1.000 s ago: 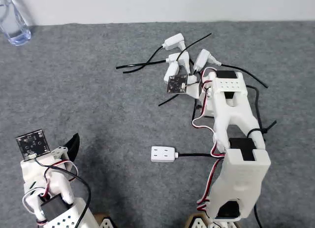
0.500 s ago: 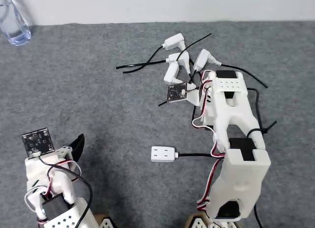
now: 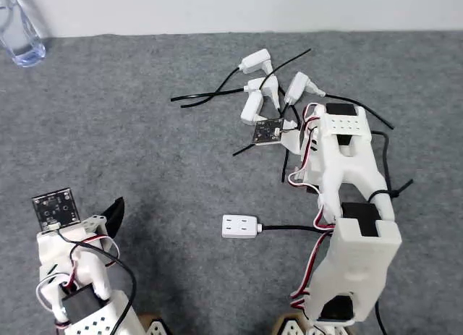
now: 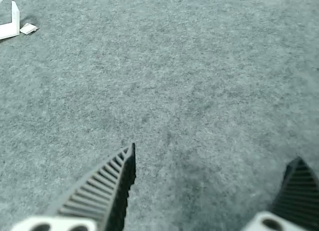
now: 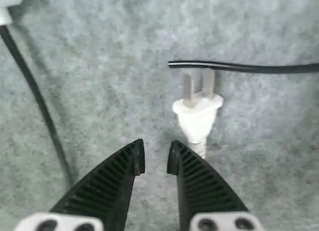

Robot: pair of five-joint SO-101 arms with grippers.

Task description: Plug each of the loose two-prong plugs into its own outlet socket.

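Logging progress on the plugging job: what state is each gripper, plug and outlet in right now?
Left gripper: wide open, empty, above bare carpet.
Right gripper: narrowly open, holding nothing.
Nearest plug: lying flat just beyond the right gripper, unplugged, both prongs bare.
Other plugs: loose on the carpet, unplugged.
Outlet strip: lying flat, nothing plugged in.

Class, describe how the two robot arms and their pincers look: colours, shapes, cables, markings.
The left arm and right arm are blocky white plastic with looped red, white and black wires. Each wrist carries a small black square circuit board. The left pincer and right pincer have black, ribbed, tapering fingers on white bases.
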